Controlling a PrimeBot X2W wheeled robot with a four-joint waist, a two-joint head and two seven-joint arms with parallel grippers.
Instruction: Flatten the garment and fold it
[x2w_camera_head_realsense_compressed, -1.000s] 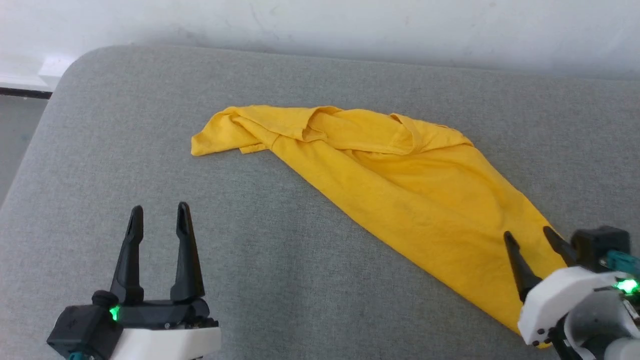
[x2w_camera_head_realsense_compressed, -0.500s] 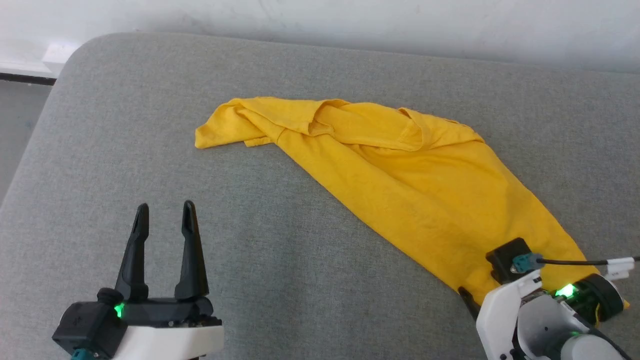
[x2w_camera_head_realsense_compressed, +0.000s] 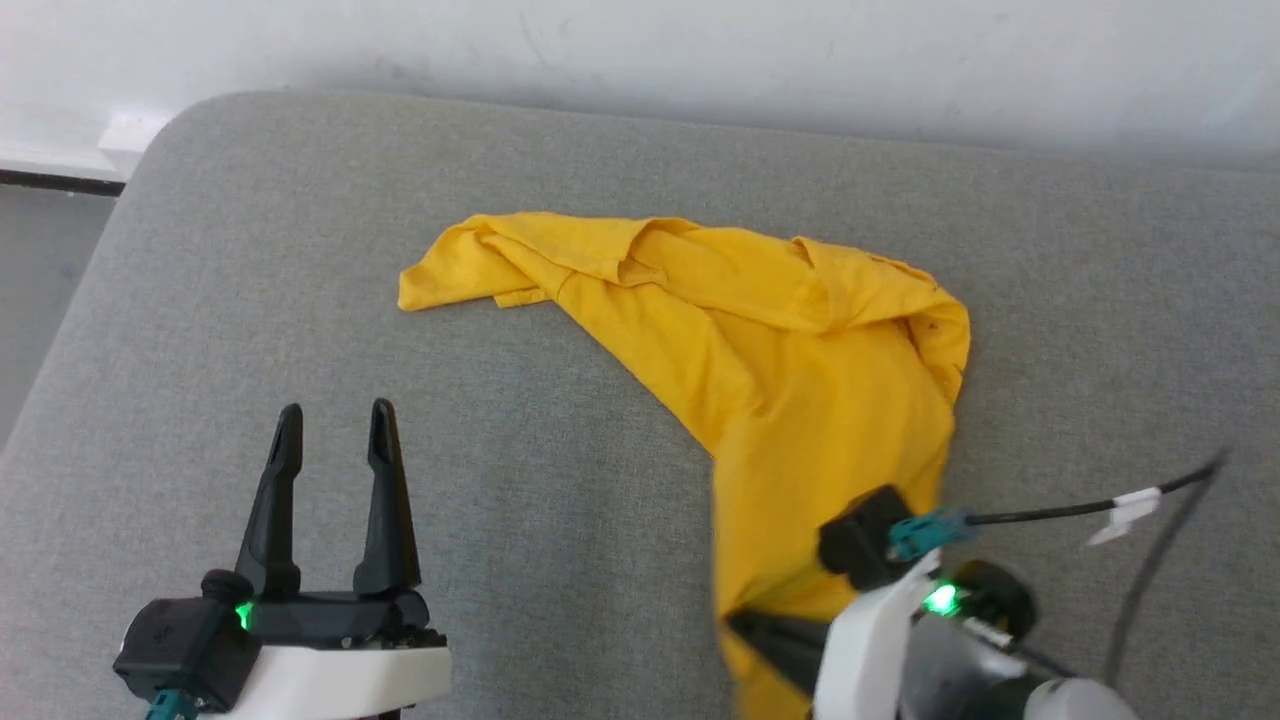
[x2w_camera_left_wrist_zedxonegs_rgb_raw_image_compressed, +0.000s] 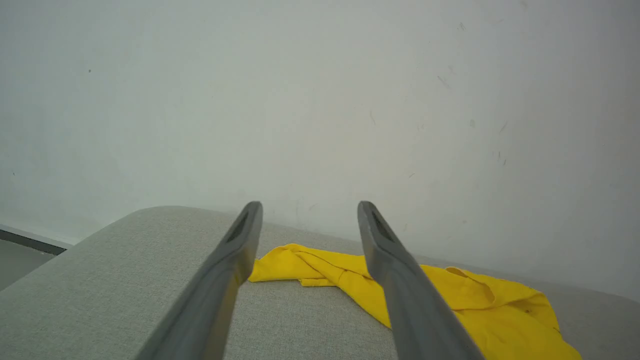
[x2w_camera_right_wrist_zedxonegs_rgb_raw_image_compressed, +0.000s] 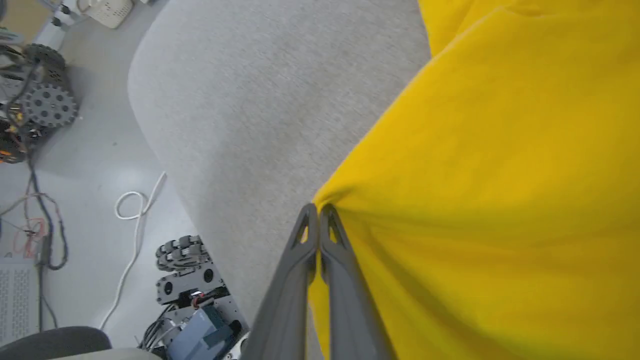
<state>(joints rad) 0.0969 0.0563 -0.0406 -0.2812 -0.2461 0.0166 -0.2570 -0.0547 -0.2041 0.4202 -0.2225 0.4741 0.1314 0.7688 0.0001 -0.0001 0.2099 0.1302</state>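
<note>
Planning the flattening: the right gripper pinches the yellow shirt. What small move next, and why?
Probably reach the left gripper toward the bunched far-left end of the garment. The right gripper is shut on its near corner, the cloth lies crumpled, and the left gripper hangs open, apart from it; a second grip could spread it.
</note>
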